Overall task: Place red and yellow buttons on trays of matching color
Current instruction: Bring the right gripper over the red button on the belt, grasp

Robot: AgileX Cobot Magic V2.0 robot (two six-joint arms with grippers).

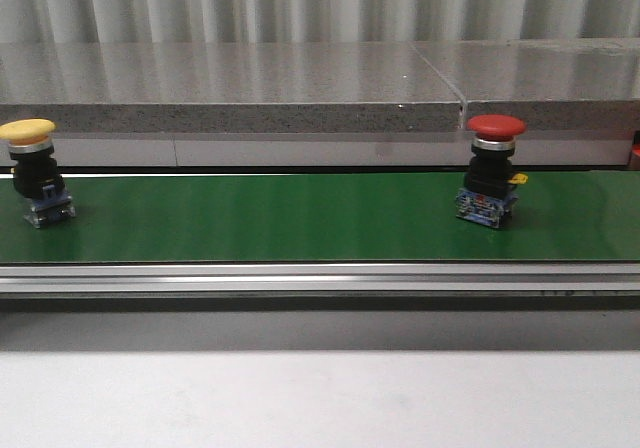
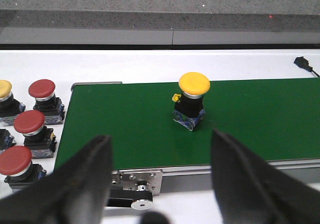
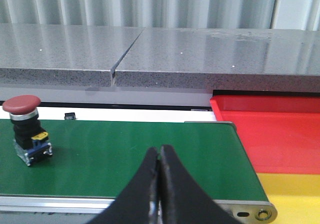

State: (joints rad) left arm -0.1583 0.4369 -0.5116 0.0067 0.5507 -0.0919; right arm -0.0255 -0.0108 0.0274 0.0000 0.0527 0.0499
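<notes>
Both grippers sit nearest: left gripper (image 2: pixel 160 184) spread wide, right gripper (image 3: pixel 160 189) pressed closed, both empty. Beyond, the green belt (image 1: pixel 300 218) carries an upright yellow button (image 1: pixel 35 173) far left and red button (image 1: pixel 492 173) right, well apart.

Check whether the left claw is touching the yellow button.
Apart. The left wrist view shows the open left claw short of the yellow button, with bare green belt between them.

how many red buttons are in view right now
4: one red button stands on the green belt toward the right, and three sit on the white table off the belt's left end. More may be hidden out of frame.
</notes>
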